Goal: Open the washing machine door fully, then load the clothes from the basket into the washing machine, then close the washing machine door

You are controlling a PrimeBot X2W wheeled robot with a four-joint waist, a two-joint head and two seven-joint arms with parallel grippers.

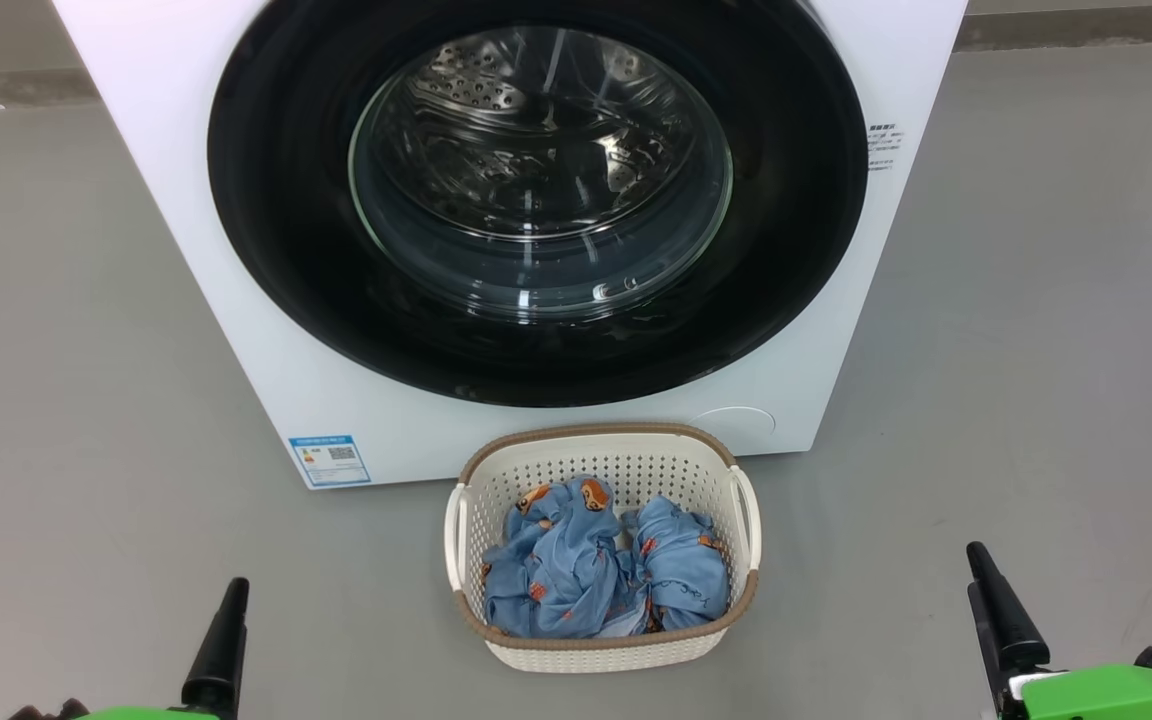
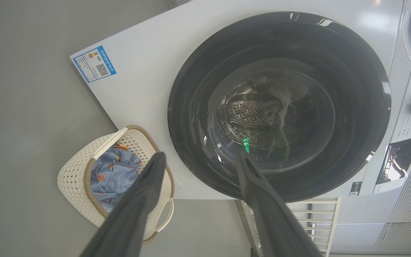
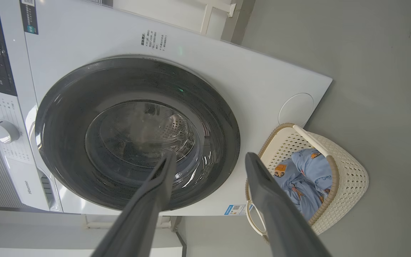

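You are at the first step: the washing machine door sits shut against the white washing machine. The left gripper and right gripper are empty, fingers spread, well back from it. The clothes lie in the basket, on the floor just before the machine. Next you need a finger behind the door's rim; no handle is plain. A brand mark seems to read Hisense. The blue label carries a QR code, its print too small to read.
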